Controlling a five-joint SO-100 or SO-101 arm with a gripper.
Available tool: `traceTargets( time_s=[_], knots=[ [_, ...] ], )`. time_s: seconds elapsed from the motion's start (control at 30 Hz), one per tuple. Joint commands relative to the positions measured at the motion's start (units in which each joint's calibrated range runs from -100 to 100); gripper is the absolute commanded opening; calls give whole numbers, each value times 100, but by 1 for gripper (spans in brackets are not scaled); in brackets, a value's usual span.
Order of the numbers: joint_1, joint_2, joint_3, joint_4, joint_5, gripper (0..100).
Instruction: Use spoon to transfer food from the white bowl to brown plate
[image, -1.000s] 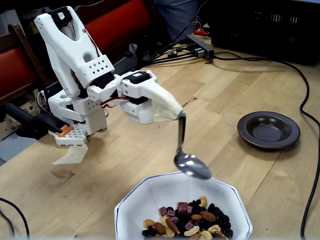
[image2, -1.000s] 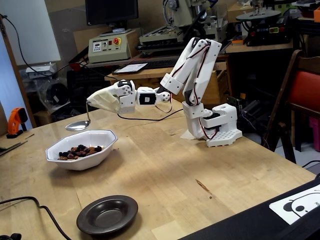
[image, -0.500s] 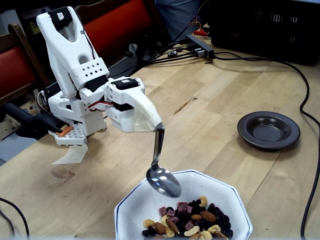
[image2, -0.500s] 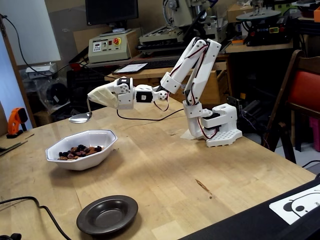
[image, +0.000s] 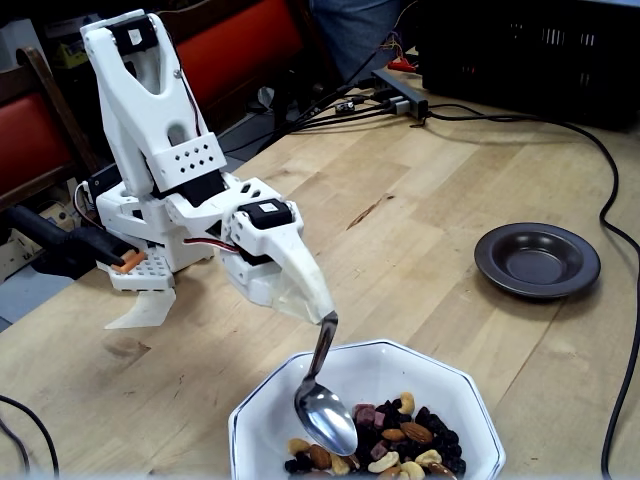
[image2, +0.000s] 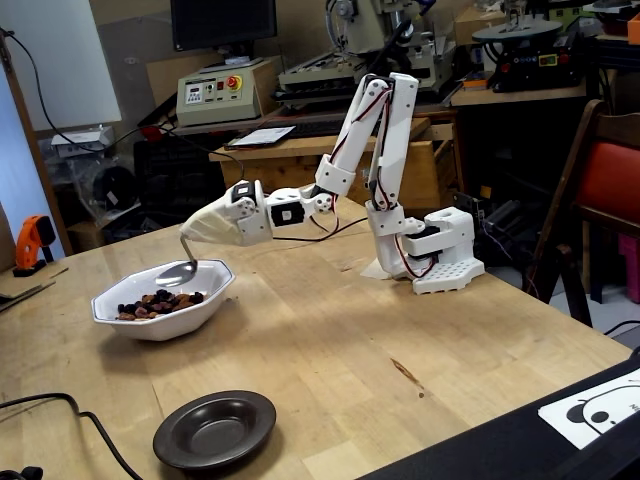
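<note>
Hand (image: 322, 316) grips the spoon (image: 325, 415) above the food (image: 385, 445); white bowl (image: 275, 405) cut off below.

- A workshop is showing itself: grey metal machine tools (image2: 375, 40) are standing at twelve o'clock behind the pale wooden worktable (image2: 330, 340).
- A beige control box with a red emergency button (image2: 215, 95) is sitting at eleven o'clock.
- An orange clamp is standing at nine o'clock.

Red chair (image2: 612, 170), blk cable (image: 615, 240), monitor (image2: 222, 22)
</note>
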Motion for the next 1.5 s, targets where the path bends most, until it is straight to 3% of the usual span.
traceTargets(
  time_s=[0.0,0.4,0.73,0.97,1.47],
  knots=[
    [41,-10,-447,-556,24,3],
    [48,889,-438,-1481,444,3],
    [41,1069,-403,-1741,562,3],
    [41,1060,-394,-1781,938,3],
    [34,1077,-314,-1710,674,3]
  ],
)
